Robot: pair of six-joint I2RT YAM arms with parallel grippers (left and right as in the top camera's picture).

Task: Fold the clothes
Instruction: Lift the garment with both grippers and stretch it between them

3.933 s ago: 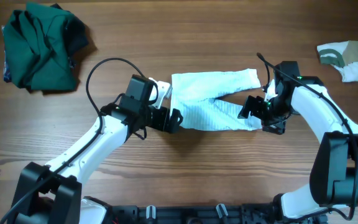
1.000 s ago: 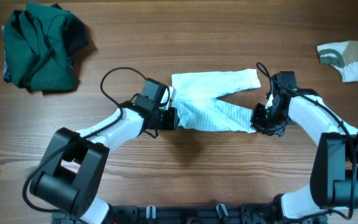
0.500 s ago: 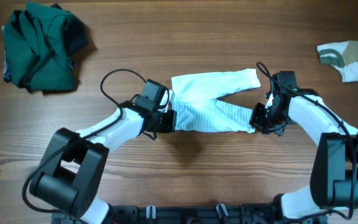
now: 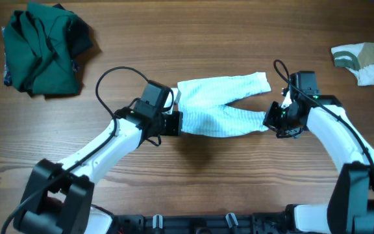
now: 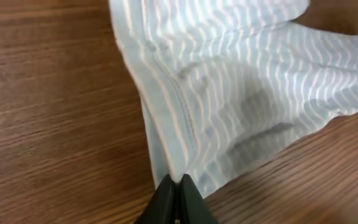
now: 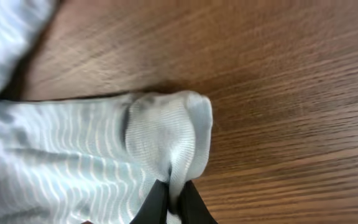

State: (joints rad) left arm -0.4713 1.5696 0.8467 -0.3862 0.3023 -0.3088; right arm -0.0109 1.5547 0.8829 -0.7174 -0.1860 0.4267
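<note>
Both pairs of fingers are clenched: left fingers (image 5: pixel 165 200) on the waist edge of the striped garment (image 4: pixel 216 107), right fingers (image 6: pixel 156 200) on the cuff of its near leg. It lies in the middle of the worktop (image 4: pixel 226 175), stretched between the two arms. To fold cleanly, I'd say both arms should lift together with even tension and carry the near leg over the far one so the hems meet. Room looks ample. The green heap (image 4: pixel 41 49) sits far left and the olive piece (image 4: pixel 361 62) far right, both well apart. Only the cable loop (image 4: pixel 119 67) by the left arm might snag.
</note>
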